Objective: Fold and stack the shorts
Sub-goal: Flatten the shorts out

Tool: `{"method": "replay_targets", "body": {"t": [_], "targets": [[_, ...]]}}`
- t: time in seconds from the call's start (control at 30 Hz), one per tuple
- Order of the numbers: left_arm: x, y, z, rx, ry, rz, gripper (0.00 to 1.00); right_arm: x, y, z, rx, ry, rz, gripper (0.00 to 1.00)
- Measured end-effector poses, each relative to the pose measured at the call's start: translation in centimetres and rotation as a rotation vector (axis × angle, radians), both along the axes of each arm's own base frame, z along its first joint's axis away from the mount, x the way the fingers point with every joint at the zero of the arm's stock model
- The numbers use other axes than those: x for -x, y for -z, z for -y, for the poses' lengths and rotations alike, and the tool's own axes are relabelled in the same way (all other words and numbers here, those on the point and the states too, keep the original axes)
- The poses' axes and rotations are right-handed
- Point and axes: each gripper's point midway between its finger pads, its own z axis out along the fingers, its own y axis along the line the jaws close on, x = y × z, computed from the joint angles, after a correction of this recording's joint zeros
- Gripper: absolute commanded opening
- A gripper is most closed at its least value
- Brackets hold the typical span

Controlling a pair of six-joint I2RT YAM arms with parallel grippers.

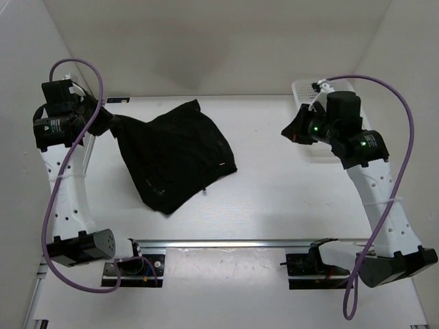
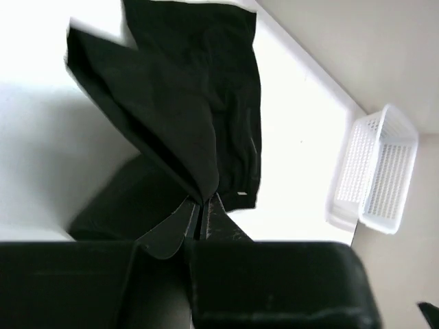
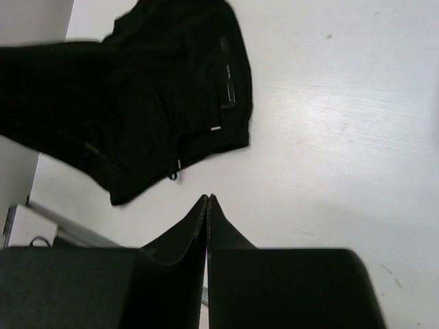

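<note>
Shorts [image 1: 178, 154] corner between closed left fingers [image 2: 168, 233], far from right fingers [image 3: 182, 233].

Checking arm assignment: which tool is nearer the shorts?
Left. The left tool is shut on a corner of the shorts; the right tool hangs shut to their right, not touching them.

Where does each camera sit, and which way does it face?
Top: above and behind, looking down on the table; left arm and right arm show.
Left wrist: on the left arm, looking along the left gripper, pinching the shorts, toward the basket.
Right wrist: on the right arm, looking past the shut right gripper at the shorts.
Shared: all three show the shorts.
</note>
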Motion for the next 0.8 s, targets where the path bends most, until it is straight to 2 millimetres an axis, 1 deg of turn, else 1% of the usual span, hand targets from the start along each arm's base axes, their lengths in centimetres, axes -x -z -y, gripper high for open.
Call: {"method": "replay_targets", "body": {"t": [0.07, 0.1, 0.13, 0.27, 0.3, 0.33, 0.4, 0.43, 0.47, 0.57, 0.67, 0.77, 0.8], "targets": [[0.8, 0.1, 0.2, -0.002, 0.005, 0.006, 0.10, 0.7, 1.2, -2.1, -0.003, -0.070, -0.027, 0.03], [1.3, 0.7, 0.3, 0.001, 0.006, -0.009, 0.10, 1.1, 2.6, -3.7, -0.003, -0.114, -0.055, 0.13], [1.6, 1.5, 0.4, 0.004, 0.006, -0.030, 0.10, 1.7, 4.1, -5.2, 0.000, -0.155, -0.099, 0.19], [1.9, 5.2, 0.1, 0.014, -0.005, -0.137, 0.10, 4.3, 12.6, -12.3, 0.092, -0.315, -0.299, 0.42], [1.8, 5.9, 0.0, 0.013, -0.010, -0.160, 0.10, 5.1, 14.8, -13.9, 0.124, -0.348, -0.348, 0.50], [1.8, 6.4, -0.1, 0.011, -0.016, -0.178, 0.10, 5.8, 16.8, -15.3, 0.152, -0.373, -0.392, 0.63], [1.8, 6.8, -0.4, 0.001, -0.026, -0.192, 0.10, 6.8, 19.9, -17.4, 0.189, -0.405, -0.458, 0.78], [1.8, 6.8, -0.6, -0.006, -0.032, -0.194, 0.10, 7.0, 21.1, -18.0, 0.197, -0.408, -0.483, 0.80], [1.8, 6.8, -0.7, -0.012, -0.037, -0.194, 0.10, 7.0, 22.1, -18.4, 0.206, -0.406, -0.505, 0.86], [1.7, 6.7, -1.1, -0.030, -0.048, -0.193, 0.10, 6.2, 24.3, -18.9, 0.212, -0.368, -0.552, 0.86], [1.5, 6.9, -1.4, -0.041, -0.053, -0.200, 0.10, 4.0, 26.1, -19.0, 0.196, -0.306, -0.582, 0.87], [1.2, 7.2, -1.7, -0.050, -0.058, -0.212, 0.10, 1.3, 28.0, -18.5, 0.186, -0.237, -0.609, 0.86], [1.2, 7.4, -1.8, -0.054, -0.060, -0.218, 0.10, 0.4, 28.7, -18.3, 0.184, -0.214, -0.618, 0.84]]}}
